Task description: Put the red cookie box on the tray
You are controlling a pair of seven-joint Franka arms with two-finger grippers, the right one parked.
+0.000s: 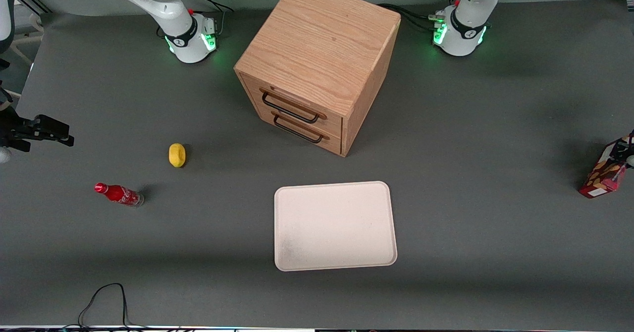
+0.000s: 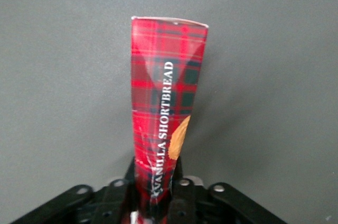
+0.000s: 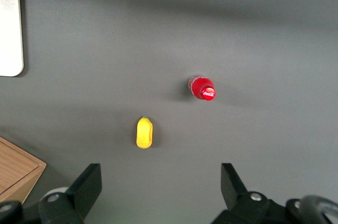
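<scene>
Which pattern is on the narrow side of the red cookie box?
Red tartan plaid with dark checks, seen best in the left wrist view: red cookie box, held by the gripper.

Dark grey matte tabletop (image 1: 495,138); oak two-drawer cabinet (image 1: 317,64) at centre; soft shadows, even overhead light.

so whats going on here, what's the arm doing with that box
The working arm's gripper is shut on one end of the red cookie box, out at its own end of the table. In the front view the box is tilted, its low end at the table surface. The tray sits bare near the middle of the table, in front of the wooden drawer cabinet, so the box is not on it yet. A small red soda bottle and a yellow object lie toward the parked arm's end.
</scene>
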